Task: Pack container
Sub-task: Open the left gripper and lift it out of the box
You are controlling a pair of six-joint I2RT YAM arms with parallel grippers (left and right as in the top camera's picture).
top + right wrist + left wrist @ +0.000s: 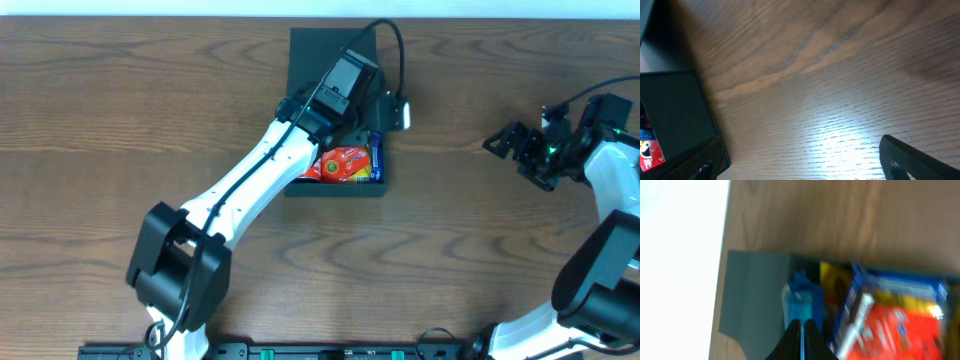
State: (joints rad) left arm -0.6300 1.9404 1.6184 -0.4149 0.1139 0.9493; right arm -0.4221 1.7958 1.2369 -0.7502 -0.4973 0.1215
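One container point(312, 55) sits beneath closed left jaws.

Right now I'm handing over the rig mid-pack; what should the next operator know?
Left gripper: shut, empty, above the container.
Right gripper: open, empty, over the table to the right.
Done: red packet and others lie in the container; no loose packets visible outside it.
Left: withdraw, probably close the lid.

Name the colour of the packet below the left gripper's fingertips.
Blue: the packet shows best in the left wrist view.
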